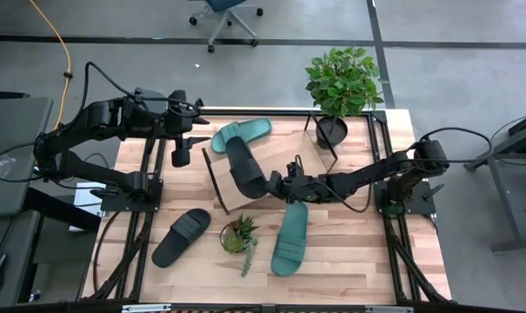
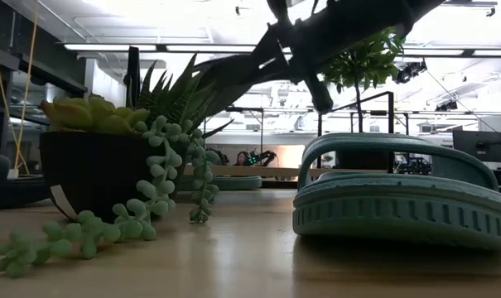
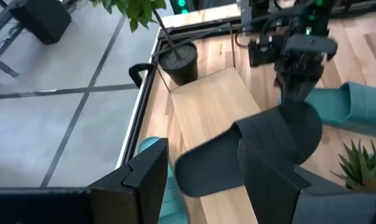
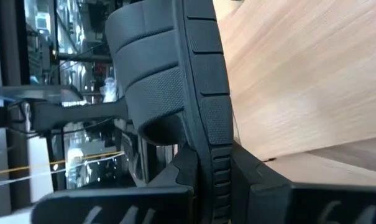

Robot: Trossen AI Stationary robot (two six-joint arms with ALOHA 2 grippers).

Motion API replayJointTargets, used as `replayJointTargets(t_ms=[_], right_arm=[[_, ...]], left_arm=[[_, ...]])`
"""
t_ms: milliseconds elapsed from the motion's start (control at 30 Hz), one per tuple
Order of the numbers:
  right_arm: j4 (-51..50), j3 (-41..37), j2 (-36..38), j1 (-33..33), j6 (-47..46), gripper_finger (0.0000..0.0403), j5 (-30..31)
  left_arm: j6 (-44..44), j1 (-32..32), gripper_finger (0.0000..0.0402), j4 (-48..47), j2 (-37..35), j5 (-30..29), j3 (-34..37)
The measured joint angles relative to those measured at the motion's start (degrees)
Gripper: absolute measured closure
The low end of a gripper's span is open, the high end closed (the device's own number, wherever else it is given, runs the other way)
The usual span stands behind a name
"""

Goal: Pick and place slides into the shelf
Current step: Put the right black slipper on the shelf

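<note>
On the worktop, the shelf is carrying a black slide at center, which the right end effector is pinching by its toe end. The left end effector is hovering spread at 10 o'clock.

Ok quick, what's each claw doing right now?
Left claw: open, holding nothing, at the table's far left edge.
Right claw: closed on a black slide, over the shelf.
</note>
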State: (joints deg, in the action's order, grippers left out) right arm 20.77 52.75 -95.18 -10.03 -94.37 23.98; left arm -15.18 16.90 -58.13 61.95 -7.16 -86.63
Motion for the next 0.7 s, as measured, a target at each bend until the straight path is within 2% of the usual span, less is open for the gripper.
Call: replayJointTargets(t_ms=[433,700], right_arm=[[8.02,0.01,-8.22,0.05,-5.46,0.0384,-2.14],[8.24,2.41,-11.62,0.51,-5.81,0.0384,-5.01]], left_arm=[[-1.14,-0.04,0.0220,0.55,-0.02,1.73,0.00],[-1.28,-0.04,0.0220,-0.32,-0.02,1.73,0.00]])
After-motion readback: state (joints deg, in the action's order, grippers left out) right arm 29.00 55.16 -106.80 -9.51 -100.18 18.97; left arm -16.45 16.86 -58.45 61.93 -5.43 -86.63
